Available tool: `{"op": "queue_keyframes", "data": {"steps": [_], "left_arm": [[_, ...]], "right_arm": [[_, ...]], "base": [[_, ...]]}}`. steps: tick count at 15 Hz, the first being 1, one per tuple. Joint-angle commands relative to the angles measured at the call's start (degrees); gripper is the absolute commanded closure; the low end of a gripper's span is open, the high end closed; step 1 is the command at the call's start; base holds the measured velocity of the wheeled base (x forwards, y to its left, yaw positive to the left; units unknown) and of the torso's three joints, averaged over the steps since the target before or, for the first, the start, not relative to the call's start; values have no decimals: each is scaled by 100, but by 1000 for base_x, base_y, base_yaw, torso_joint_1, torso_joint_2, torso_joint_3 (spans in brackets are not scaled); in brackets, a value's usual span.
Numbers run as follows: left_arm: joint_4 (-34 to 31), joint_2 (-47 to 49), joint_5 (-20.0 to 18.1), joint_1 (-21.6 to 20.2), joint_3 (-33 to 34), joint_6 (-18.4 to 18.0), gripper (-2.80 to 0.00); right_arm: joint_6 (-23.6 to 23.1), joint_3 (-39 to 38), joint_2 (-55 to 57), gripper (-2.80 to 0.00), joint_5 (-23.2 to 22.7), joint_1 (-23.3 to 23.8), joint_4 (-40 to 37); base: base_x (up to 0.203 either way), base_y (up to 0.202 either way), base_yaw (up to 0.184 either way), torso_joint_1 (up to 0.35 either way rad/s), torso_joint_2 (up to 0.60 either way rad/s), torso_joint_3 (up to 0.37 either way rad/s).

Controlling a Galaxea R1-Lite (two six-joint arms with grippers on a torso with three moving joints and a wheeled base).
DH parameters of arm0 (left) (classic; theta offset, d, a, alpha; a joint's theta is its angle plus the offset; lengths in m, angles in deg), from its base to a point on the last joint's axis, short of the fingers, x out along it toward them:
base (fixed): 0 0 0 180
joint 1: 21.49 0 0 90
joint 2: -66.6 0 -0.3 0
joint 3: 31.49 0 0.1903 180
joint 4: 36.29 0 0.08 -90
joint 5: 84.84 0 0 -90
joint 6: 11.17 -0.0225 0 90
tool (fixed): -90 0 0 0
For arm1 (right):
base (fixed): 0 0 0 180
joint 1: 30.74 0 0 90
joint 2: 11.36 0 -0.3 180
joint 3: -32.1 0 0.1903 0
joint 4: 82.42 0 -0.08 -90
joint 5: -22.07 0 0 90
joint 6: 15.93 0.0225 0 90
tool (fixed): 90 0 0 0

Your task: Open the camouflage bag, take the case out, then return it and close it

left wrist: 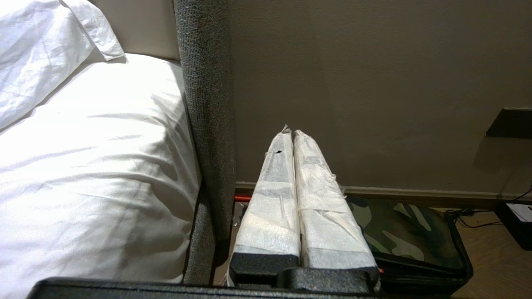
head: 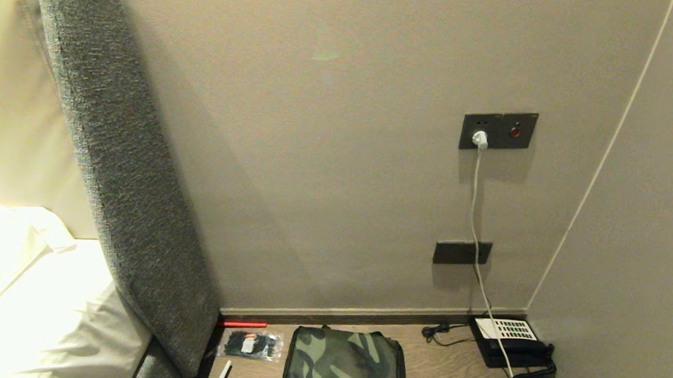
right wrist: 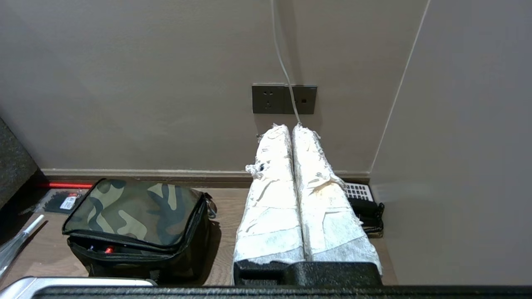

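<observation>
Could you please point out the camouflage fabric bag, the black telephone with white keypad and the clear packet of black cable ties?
camouflage fabric bag [head: 344,360], head view, middle of lid.
black telephone with white keypad [head: 505,329], head view, keypad.
clear packet of black cable ties [head: 250,344], head view, label.

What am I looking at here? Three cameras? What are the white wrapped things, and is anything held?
One two-armed robot, three cameras. The head view looks down at a wooden bedside table beside a bed. On it: the camouflage bag, lid down, a packet of cable ties and a black telephone. The other two views sit on the wrists. The white wrapped pieces are the fingers of the left gripper and the right gripper, both pressed shut and empty, short of the bag. The case isn't visible.
</observation>
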Motion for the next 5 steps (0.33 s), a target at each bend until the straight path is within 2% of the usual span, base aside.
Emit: {"op": "queue_keyframes", "data": {"steps": [1, 5], "left_arm": [[2, -11, 2, -2, 18, 5, 0], [2, -11, 2, -2, 18, 5, 0]], "right_arm": [[110, 10, -19, 0, 14, -3, -5], [164, 0, -19, 0, 17, -6, 9]], "base": [[0, 0, 0, 0, 0, 0], [0, 0, 0, 0, 0, 0]]}}
